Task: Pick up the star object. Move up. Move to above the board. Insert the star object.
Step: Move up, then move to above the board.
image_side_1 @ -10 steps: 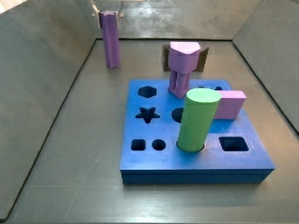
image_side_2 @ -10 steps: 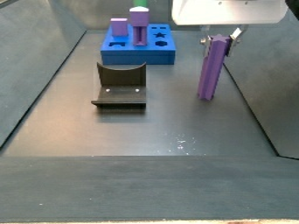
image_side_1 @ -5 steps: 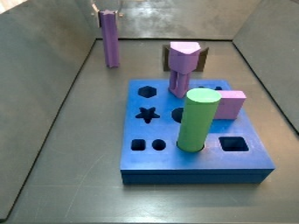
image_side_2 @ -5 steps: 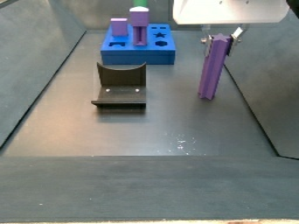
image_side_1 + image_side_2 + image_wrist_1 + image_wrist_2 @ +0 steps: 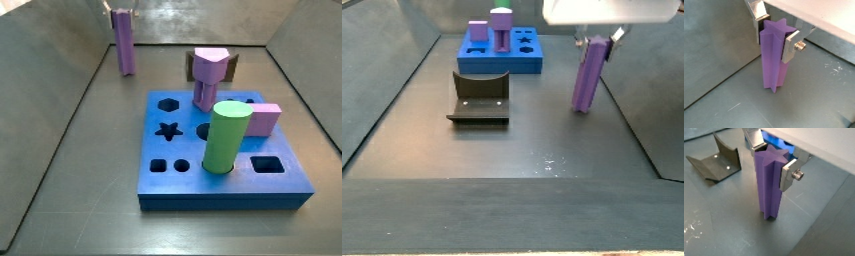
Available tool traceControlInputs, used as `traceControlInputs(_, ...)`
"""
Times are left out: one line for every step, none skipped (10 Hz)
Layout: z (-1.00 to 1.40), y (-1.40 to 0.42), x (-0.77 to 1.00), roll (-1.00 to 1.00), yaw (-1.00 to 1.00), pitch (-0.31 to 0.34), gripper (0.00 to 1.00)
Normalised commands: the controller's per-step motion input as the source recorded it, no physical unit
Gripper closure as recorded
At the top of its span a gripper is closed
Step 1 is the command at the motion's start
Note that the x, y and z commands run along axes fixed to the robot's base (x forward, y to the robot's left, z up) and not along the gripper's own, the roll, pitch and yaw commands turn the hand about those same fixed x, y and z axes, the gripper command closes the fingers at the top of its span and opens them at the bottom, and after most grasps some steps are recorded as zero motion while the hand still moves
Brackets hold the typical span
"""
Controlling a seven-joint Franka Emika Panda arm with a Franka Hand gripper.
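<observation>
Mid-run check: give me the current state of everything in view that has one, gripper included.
gripper: shut on the star object, at its top end, away from the board.
star object: upright, clamped between the fingers.
board: flat on the floor, star hole open.
green cylinder: upright in a board hole.
hexagonal post: upright in the board.
pink block: seated in the board.
fixture: on the floor, nothing in it.

No readable text, label, brand, number or sign is showing in any view. The claw (image 5: 776, 31) is gripping the top of the star object (image 5: 774, 60), away from the board (image 5: 221, 170); its silver plates are bare (only a screw head is showing on one). The star object's purple sides and the board's blue top, cut with shaped holes, are carrying no print. The fixture (image 5: 478, 97) is likewise showing no marking.
</observation>
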Motion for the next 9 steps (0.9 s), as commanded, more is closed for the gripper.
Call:
traceControlInputs(0.72,-0.05,0.03,0.02,-0.03,0.008,1.00)
traceControlInputs(0.58,-0.02,0.02,0.04,-0.02,0.035,1.00)
traceControlInputs(0.47,-0.01,0.01,0.05,-0.01,0.054,1.00)
traceControlInputs(0.31,0.01,0.01,0.07,-0.01,0.075,1.00)
traceControlInputs(0.20,0.01,0.00,0.08,-0.01,0.084,1.00)
traceControlInputs(1.00,0.17,-0.06,0.11,0.11,-0.225,1.00)
traceControlInputs(1.00,0.17,-0.06,0.12,0.11,-0.227,1.00)
traceControlInputs(1.00,0.15,-0.07,0.10,0.08,-0.167,1.00)
traceControlInputs(1.00,0.13,-0.07,0.10,0.05,-0.095,1.00)
